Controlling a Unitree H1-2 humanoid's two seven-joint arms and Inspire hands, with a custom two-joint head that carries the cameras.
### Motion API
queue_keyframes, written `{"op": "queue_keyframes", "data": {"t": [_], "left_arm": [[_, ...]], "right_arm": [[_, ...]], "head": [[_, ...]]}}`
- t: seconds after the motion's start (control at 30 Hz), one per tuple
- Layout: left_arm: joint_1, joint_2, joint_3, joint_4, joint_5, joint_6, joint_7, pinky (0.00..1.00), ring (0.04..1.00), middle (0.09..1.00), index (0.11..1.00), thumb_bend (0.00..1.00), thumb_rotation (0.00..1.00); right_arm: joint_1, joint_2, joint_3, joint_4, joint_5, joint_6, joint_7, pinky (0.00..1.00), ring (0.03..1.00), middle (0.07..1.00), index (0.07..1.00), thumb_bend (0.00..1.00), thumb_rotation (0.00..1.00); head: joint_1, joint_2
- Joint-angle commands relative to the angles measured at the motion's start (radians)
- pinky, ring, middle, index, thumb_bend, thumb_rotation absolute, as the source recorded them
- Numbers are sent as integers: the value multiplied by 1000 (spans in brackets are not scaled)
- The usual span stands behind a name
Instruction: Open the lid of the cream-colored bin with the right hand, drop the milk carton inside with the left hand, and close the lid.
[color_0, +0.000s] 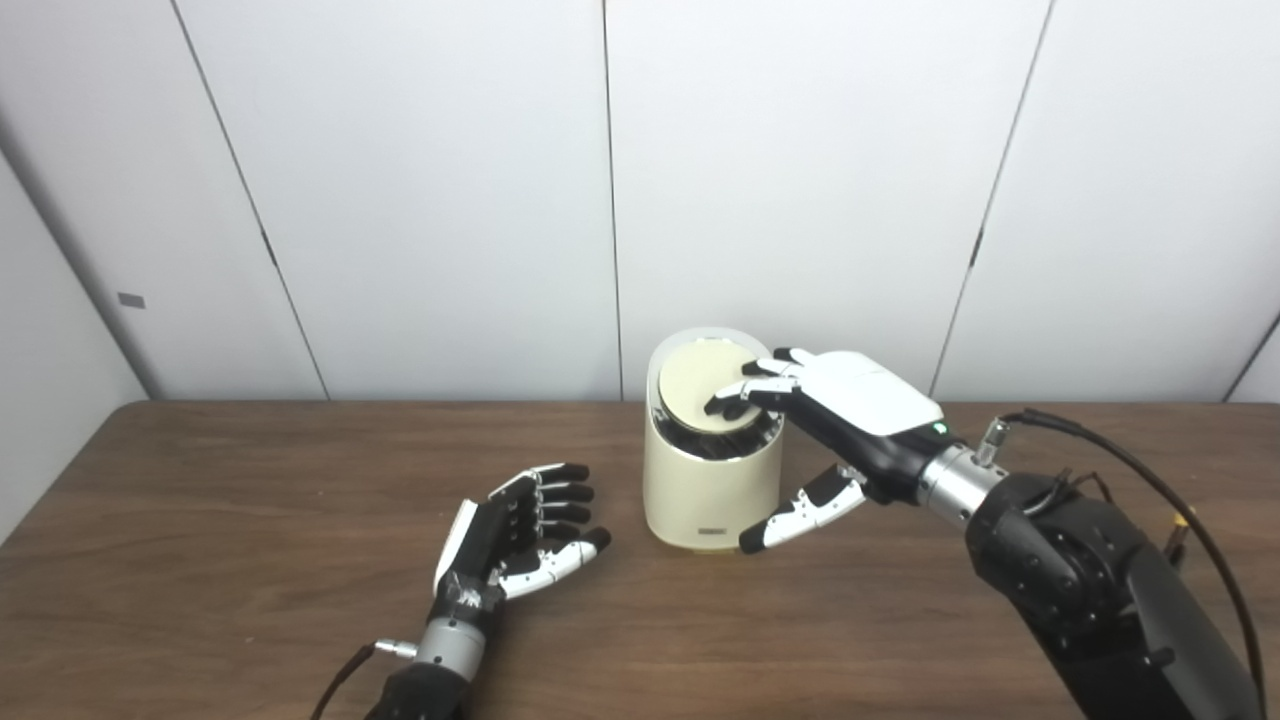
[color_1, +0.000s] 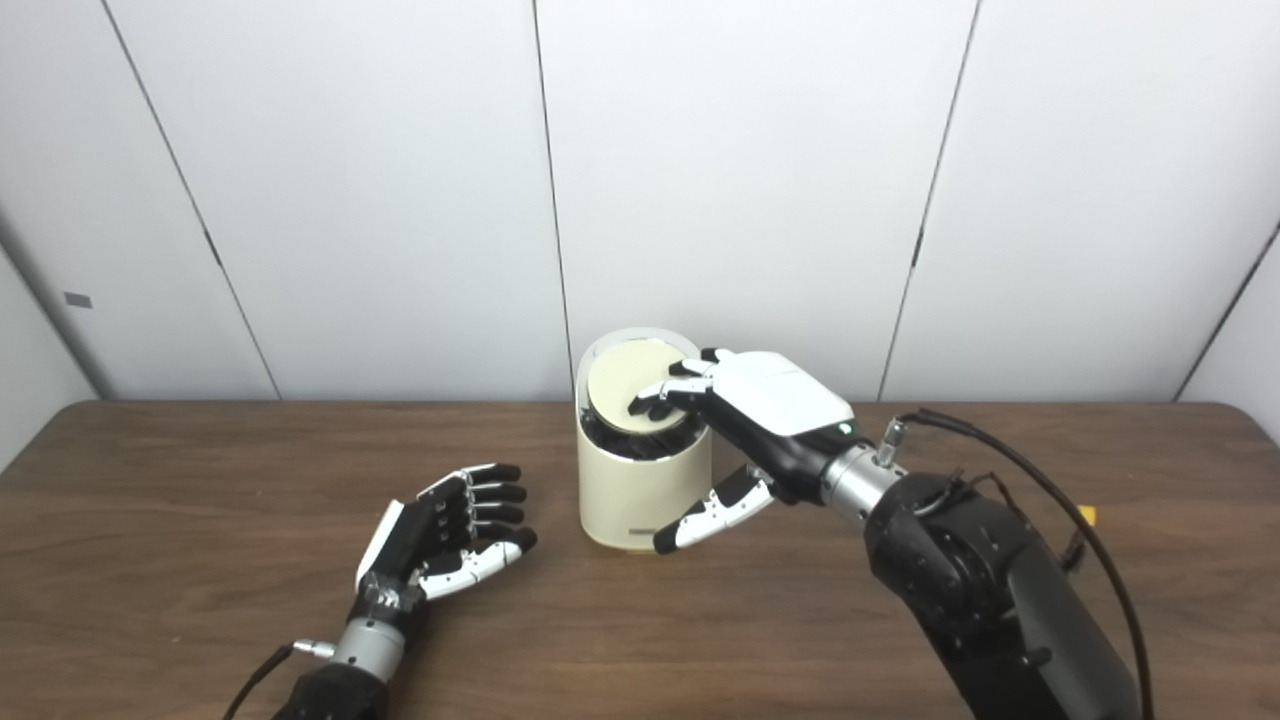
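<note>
Standing mid-table with bare wood all round, the cream bin (color_0: 712, 485) has its lid (color_0: 705, 388) tilted; the right hand (color_0: 835, 420) presses fingertips (color_0: 728, 400) on it, the left hand (color_0: 520, 535) rests half curled, near-left.

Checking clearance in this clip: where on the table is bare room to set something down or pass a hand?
Bare wood runs along the table in front of the bin, between the left hand and the right arm, and across the far left behind the left hand. It is crowded at the bin, where the right hand rests on the lid.
</note>
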Motion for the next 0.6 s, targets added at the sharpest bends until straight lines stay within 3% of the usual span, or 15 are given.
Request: {"op": "queue_keyframes", "data": {"t": [0.0, 0.23, 0.57], "left_arm": [[-25, 2, 3, -31, 0, -22, 12, 615, 658, 693, 753, 604, 44], [-19, 1, 2, -32, -3, -31, 10, 659, 657, 687, 756, 608, 47], [-6, -9, -9, -44, 4, -26, 18, 626, 664, 692, 754, 606, 29]], "right_arm": [[-37, -6, -8, -17, 5, -18, -9, 995, 935, 777, 804, 724, 435], [-32, -8, -7, -25, -2, -13, -5, 984, 938, 782, 805, 724, 436], [-26, -8, -14, -40, -1, -10, -6, 959, 944, 798, 806, 722, 425]], "head": [[0, 1], [-3, -9], [9, -28]]}}
